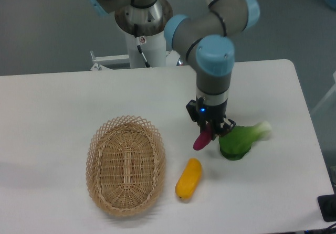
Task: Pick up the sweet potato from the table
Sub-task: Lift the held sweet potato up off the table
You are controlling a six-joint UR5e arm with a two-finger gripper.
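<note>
Sweet potato [202, 139] (magenta, tapered, finger-like), steeply tilted

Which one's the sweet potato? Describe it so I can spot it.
Start at the wicker basket and look right to the gripper. The sweet potato hangs tilted in its jaws: small, magenta, tapered, unlike the longer yellow vegetable below and the leafy green beside it.

Magenta sweet potato [202, 139], white table [63, 108], tan open-weave wicker basket [126, 165], yellow-orange oblong vegetable [188, 179], green leafy vegetable [239, 141] with pale stem, grey arm [210, 19] with light-blue caps.
</note>
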